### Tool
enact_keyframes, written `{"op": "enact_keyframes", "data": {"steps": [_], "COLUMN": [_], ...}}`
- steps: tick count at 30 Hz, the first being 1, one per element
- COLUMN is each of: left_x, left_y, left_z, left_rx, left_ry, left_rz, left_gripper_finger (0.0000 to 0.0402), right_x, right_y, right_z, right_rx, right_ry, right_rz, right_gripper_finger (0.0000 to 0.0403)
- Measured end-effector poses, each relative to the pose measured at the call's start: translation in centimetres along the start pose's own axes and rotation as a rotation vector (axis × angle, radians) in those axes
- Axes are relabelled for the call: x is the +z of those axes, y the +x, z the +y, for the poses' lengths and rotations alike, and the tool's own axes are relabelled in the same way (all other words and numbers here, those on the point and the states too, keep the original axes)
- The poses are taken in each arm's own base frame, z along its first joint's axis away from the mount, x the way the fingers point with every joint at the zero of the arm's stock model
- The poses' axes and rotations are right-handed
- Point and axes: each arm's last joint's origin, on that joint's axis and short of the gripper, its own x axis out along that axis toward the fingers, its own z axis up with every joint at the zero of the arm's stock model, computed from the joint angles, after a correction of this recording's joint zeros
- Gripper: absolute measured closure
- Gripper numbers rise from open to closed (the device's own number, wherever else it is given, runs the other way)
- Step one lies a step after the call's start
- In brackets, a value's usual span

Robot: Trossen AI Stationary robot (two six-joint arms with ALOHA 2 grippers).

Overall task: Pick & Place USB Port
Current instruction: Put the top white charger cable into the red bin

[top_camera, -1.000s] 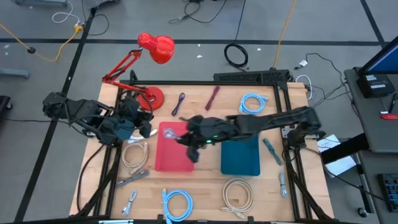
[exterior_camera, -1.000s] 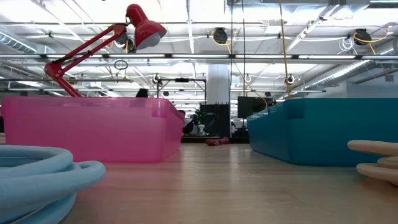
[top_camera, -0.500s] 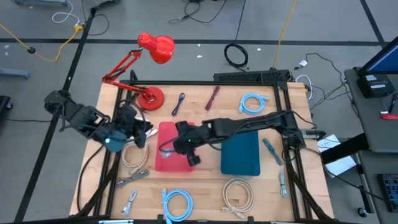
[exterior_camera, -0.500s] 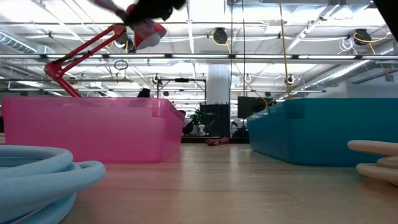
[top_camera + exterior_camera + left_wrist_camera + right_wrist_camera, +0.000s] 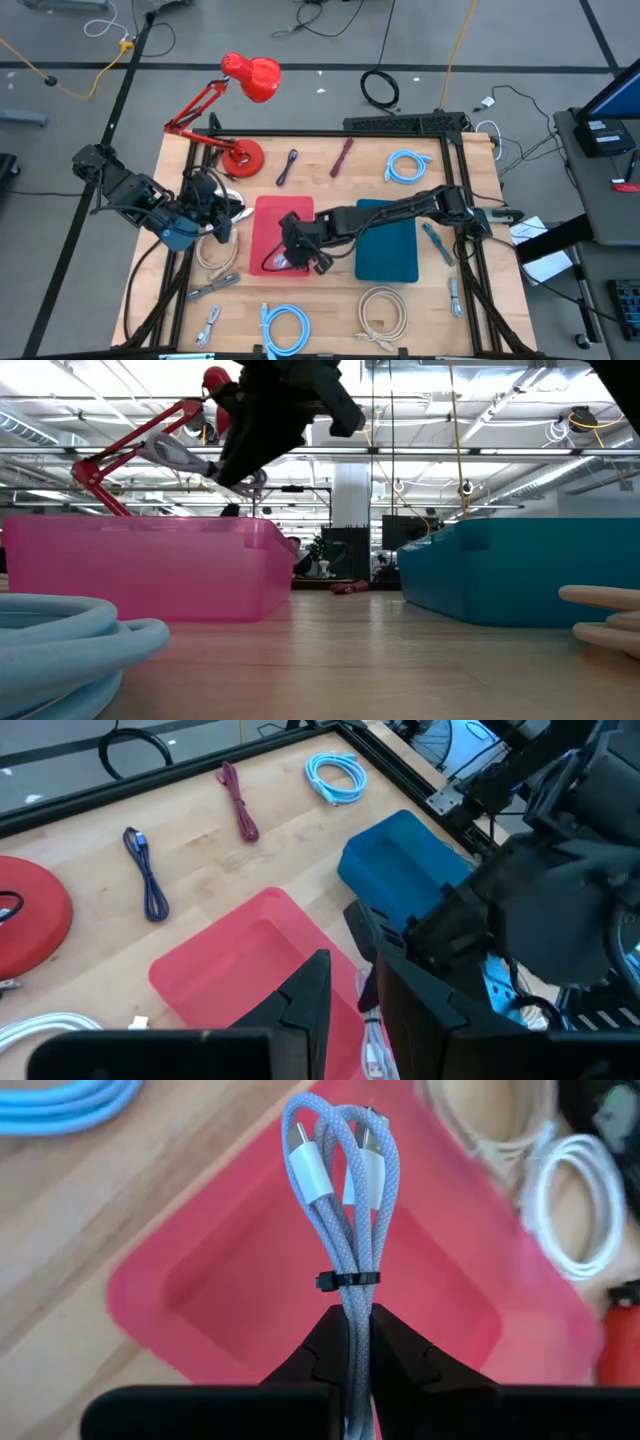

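Gripping a bundled grey USB cable [image 5: 343, 1230], the right pincer [image 5: 347, 1342] hangs over the pink bin [image 5: 268, 217]; left pincer's state unclear.

Your right claw [image 5: 292, 262] hangs over the open pink bin [image 5: 262, 215]; its walls, the teal bin [image 5: 390, 255] and left claw [image 5: 222, 212] hem you in.

From above, the right gripper [image 5: 297, 257] and its arm cover part of the pink bin [image 5: 262, 218], and the cable bundle [image 5: 338, 1220] shows only as a thin loop at the fingers. In the right wrist view the bundle's lower end disappears between the dark fingers [image 5: 318, 1348]. In the low view the pink bin's wall hides its inside. The left gripper [image 5: 215, 207] sits at the desk's left edge, too small to read.
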Motion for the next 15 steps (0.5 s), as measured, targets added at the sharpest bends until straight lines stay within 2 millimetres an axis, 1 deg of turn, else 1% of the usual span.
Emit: {"op": "enact_keyframes", "data": {"steps": [8,15], "left_x": [0.0,0.0], "left_y": [0.0,0.0], "left_z": [0.0,0.0], "left_rx": [0.000,0.000], "left_ry": [0.000,-0.004], "left_rz": [0.000,-0.002], "left_gripper_finger": [0.0314,0.0314], "right_x": [-0.5,-1.3], "right_y": [-0.1,-0.1], "right_z": [0.1,-0.3], "right_rx": [0.021,0.025], "right_ry": [-0.059,-0.105], "right_rz": [0.045,0.098], "right_gripper_finger": [0.0390,0.0390]}}
